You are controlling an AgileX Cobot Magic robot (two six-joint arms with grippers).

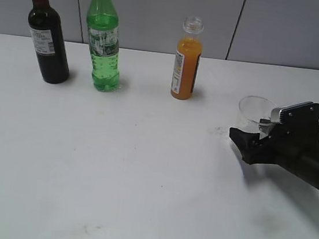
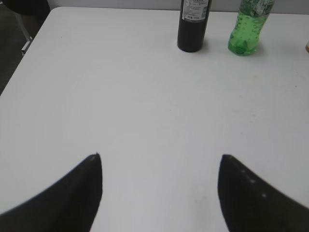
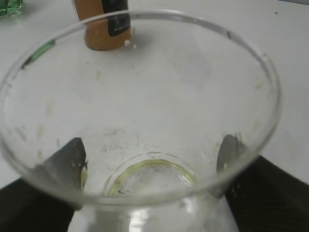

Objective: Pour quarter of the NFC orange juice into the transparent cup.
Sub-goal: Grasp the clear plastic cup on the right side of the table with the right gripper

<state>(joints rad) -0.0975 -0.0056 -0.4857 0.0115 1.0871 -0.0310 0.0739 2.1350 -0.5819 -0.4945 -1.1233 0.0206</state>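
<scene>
Pouring not begun. Juice [image 1: 187, 59] stands full and untouched at the desk's [image 1: 111, 178] back. Cup [image 1: 254, 112] sits empty at the right, between the wide-open right end effector [image 1: 249, 136] jaws, not visibly gripped. Left end effector [image 2: 159, 193] open, empty.

Worktop [image 1: 111, 178]: white, matt, smooth, faint scuffs. Transparent cup [image 3: 145, 111]: clear thin plastic, glossy, smudged inside w/ specks. NFC orange juice [image 1: 187, 59]: clear glossy bottle, paper-look label. Green bottle [image 1: 104, 37]: translucent glossy plastic, yellow plastic cap. Wine bottle [image 1: 48, 30]: dark glossy glass, paper label. Right gripper [image 1: 249, 135]: matt black plastic, silver metal plate.
</scene>
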